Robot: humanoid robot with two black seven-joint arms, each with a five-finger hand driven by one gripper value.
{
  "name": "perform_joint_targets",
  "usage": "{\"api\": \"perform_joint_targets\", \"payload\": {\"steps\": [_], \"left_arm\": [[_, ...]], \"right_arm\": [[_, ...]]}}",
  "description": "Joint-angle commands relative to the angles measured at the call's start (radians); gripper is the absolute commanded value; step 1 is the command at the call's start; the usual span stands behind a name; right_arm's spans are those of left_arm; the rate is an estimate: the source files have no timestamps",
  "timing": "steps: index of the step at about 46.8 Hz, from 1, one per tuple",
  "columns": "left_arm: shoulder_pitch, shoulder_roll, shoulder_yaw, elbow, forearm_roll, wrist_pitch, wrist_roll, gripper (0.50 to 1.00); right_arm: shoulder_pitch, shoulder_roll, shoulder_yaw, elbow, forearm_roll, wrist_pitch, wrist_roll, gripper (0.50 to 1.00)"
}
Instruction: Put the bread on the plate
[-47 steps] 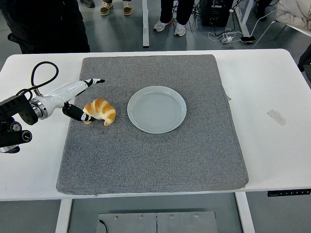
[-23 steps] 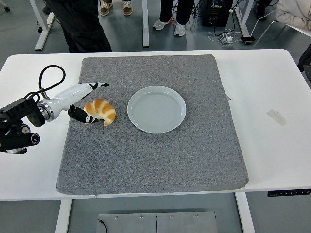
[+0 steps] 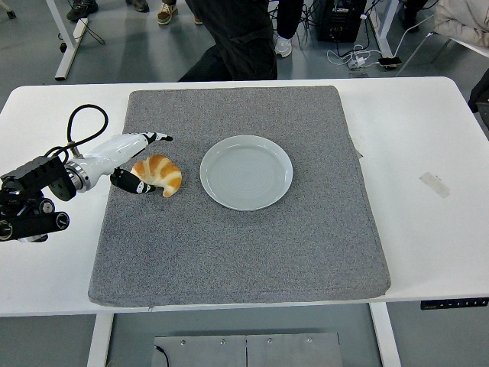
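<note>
Left hand at croissant, fingers spread around its left end, not closed on it. Croissant lies on grey mat, just left of empty plate.

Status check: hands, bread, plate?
Left hand open, fingers either side of bread, no grasp yet. Right hand out of view. Bread on grey mat, left of plate. Path to plate clear.

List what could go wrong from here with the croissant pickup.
1. The left hand has one finger above the croissant and one low at its left end; such a partial hold may let it roll or slip.
2. A push could slide it across the grey mat.
3. It might be released short of the plate.
</note>
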Motion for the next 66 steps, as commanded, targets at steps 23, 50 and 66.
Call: {"api": "perform_joint_targets", "payload": {"steps": [23, 50, 66], "left_arm": [[-0.001, -0.012, 0.021, 0.011, 0.002, -0.009, -0.006, 0.580], [-0.098, 0.011, -0.034, 0.008, 0.014, -0.014, -0.043, 0.500], [-0.123, -0.004, -0.126, -0.008, 0.108, -0.014, -0.043, 0.500]], "right_arm": [[0.000, 0.000, 0.000, 0.000, 0.000, 0.000, 0.000, 1.000], [0.000, 0.000, 0.000, 0.000, 0.000, 0.000, 0.000, 1.000], [0.000, 0.000, 0.000, 0.000, 0.000, 0.000, 0.000, 1.000]]}}
